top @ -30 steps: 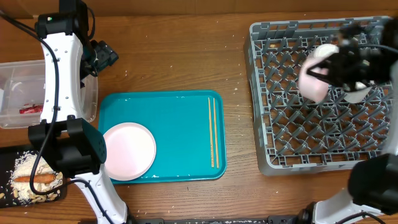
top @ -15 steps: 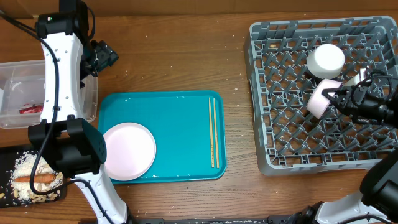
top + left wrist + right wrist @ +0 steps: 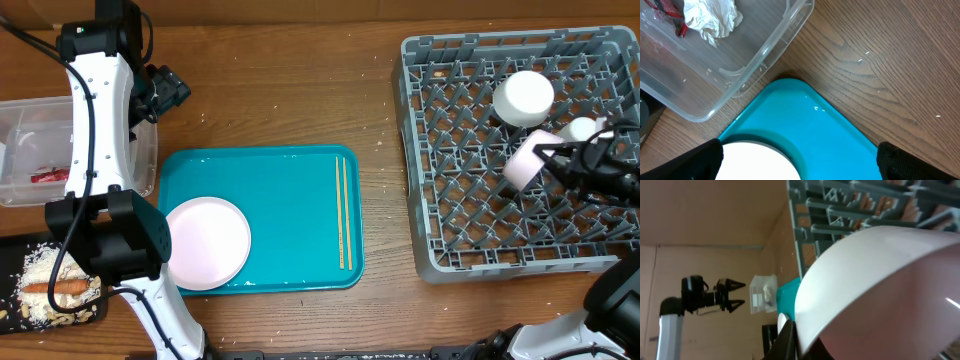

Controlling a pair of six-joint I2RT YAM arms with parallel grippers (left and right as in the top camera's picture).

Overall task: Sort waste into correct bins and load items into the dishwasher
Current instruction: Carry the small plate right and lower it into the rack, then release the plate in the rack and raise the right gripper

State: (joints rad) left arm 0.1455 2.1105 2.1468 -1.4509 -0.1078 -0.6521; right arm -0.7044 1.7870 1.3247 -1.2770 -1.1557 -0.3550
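Over at three o'clock of the overhead view, our right gripper (image 3: 553, 160) is clamped on the rim of the pink bowl (image 3: 522, 160), which stands tilted on edge among the pegs of the grey dish rack (image 3: 440, 150); we judge the loading step to be in hand, the bowl not yet let go; next it wants setting upside down on the pegs, clear of the upturned white cup (image 3: 523, 97) at its twelve o'clock, before the fingers part. At ten o'clock our left gripper (image 3: 172, 88) hangs wide, holding nothing, by the corner of the clear tub (image 3: 765, 55), where the tissue ball (image 3: 710, 17) and red wrapper (image 3: 48, 176) lie; a pale plate (image 3: 205, 242) and the chopsticks (image 3: 342, 210) wait on the teal tray (image 3: 290, 200). Hidden from us: the pink bowl's foot in the lattice, which peg gap it sits in, and most of the small white thing (image 3: 581, 128) beside the arm.
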